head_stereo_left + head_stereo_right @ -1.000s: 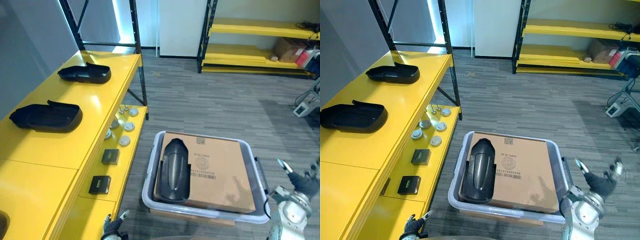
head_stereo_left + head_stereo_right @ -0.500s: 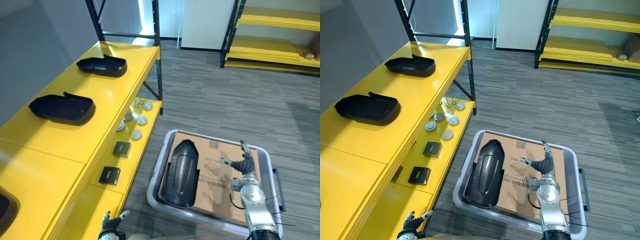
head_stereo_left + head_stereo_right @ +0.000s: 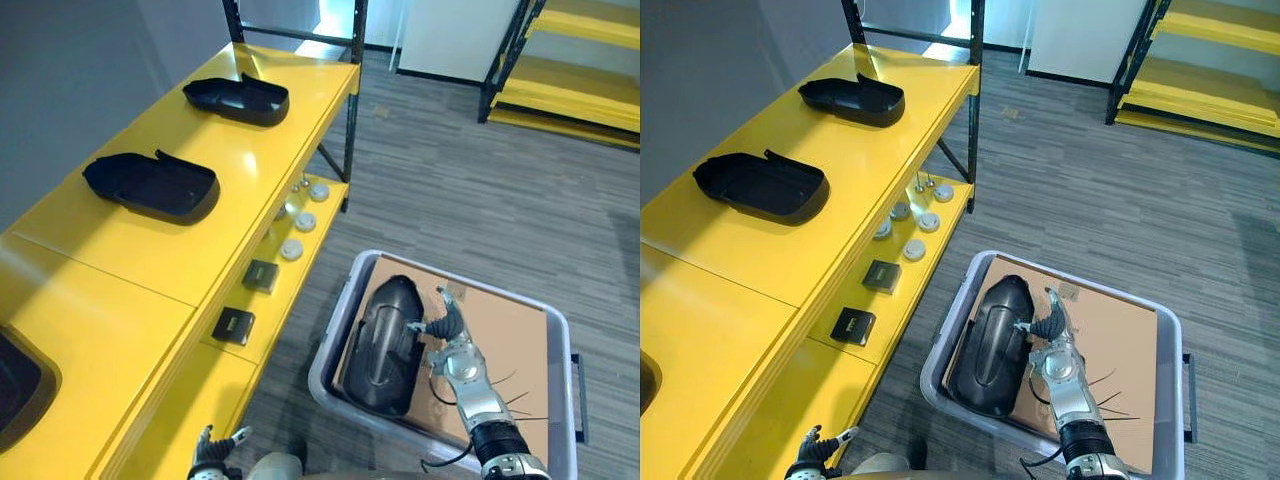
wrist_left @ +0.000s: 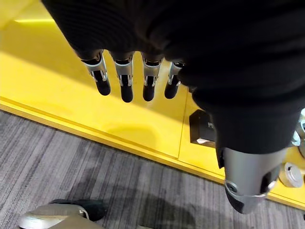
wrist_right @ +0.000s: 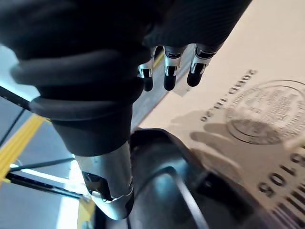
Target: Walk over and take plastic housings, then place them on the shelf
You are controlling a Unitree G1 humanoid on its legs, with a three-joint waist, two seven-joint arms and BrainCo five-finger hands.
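Right hand [image 3: 445,327] hangs over the cardboard box [image 3: 510,340] inside the grey bin [image 3: 335,315], with its fingers [image 5: 171,71] straight and spread and nothing held in them. Its thumb points toward the black plastic housing [image 3: 385,345], which lies just beside the hand on the robot's left side; from the right wrist view I cannot tell if the thumb already touches it. This housing rests along the left side of the bin, on the left part of the box. Its long axis runs from the robot outward, a little tilted, so the hand stands next to its long flank and not at an end. I judge that the coming move is a short reach to the left, to close around this flank. Left hand [image 3: 213,452] is low and well apart from the bin, beside the yellow shelf [image 3: 250,160], its fingers [image 4: 126,83] straight and empty, so the right hand is clearly the nearer one. On top of the shelf three other housings [image 3: 152,186] [image 3: 237,99] already lie, open side up.
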